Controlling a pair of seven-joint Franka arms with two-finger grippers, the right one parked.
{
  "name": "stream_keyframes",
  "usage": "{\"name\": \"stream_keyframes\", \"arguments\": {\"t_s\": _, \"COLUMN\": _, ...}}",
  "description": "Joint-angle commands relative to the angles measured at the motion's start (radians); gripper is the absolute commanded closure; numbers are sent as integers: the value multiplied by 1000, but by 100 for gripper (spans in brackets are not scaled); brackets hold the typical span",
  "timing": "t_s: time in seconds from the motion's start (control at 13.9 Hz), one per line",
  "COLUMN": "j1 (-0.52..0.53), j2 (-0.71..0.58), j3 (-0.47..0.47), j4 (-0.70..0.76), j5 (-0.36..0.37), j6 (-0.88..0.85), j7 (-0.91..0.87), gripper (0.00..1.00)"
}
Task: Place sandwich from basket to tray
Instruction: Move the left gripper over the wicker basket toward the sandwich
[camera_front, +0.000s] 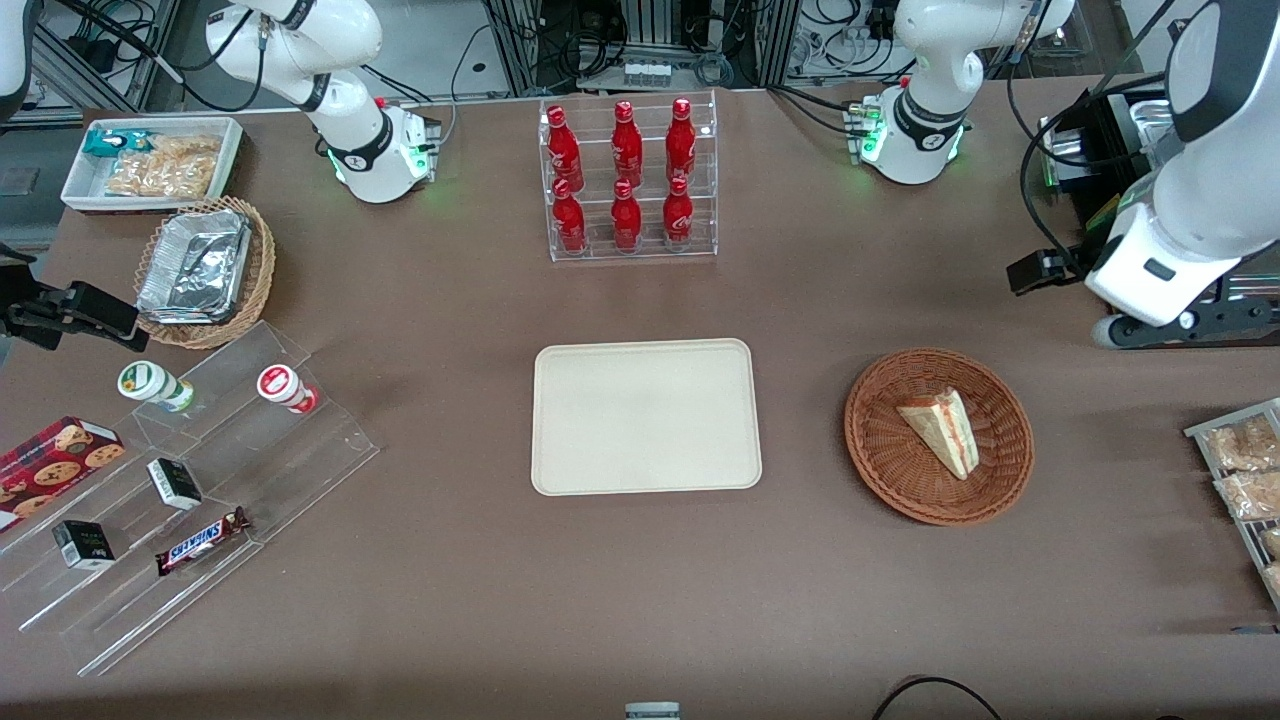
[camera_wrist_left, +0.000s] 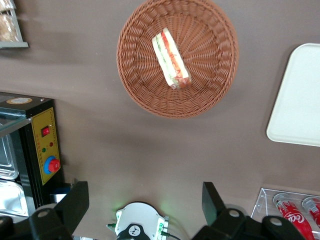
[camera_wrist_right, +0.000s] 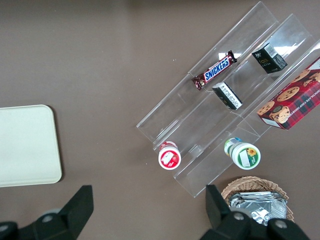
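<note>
A wrapped sandwich (camera_front: 941, 427) lies alone in a round brown wicker basket (camera_front: 880, 455) on the brown table (camera_front: 640, 600), its layered red and green edge turned upward and its point aimed toward the front camera. Beside the basket, toward the parked arm's end of the table, a cream tray (camera_front: 645, 416) sits bare and ready to receive it, the two close but not touching. The working arm's gripper (camera_wrist_left: 145, 197) hangs high above the table, nearer the arm's base than the basket, with its two dark fingers (camera_wrist_left: 76, 197) spread wide and holding nothing, so the pickup looks not yet begun. The wide stance suits a wedge that must be straddled across its flat bread faces. With the sandwich resting loose near the middle of the shallow basket, a straight descent appears open; the slick wrap and soft bread could slip or squash under a hard squeeze. A clear rack of red bottles (camera_front: 628, 180) stands farther from the camera than the tray, well apart from the likely path
</note>
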Motion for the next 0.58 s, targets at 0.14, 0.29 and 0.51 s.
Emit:
{"name": "stream_keyframes", "arguments": {"t_s": 0.14, "j1": 13, "j2": 130, "j3": 7, "j4": -62, "j5": 42, "j6": 121, "j7": -58, "gripper": 0}}
{"name": "stream_keyframes", "arguments": {"t_s": 0.29, "j1": 13, "j2": 122, "j3": 28, "j4": -197, "j5": 44, "j6": 304, "j7": -122, "gripper": 0}}
{"name": "stream_keyframes", "arguments": {"t_s": 0.51, "j1": 13, "j2": 119, "j3": 42, "j4": -354, "j5": 45, "j6": 533, "j7": -144, "gripper": 0}}
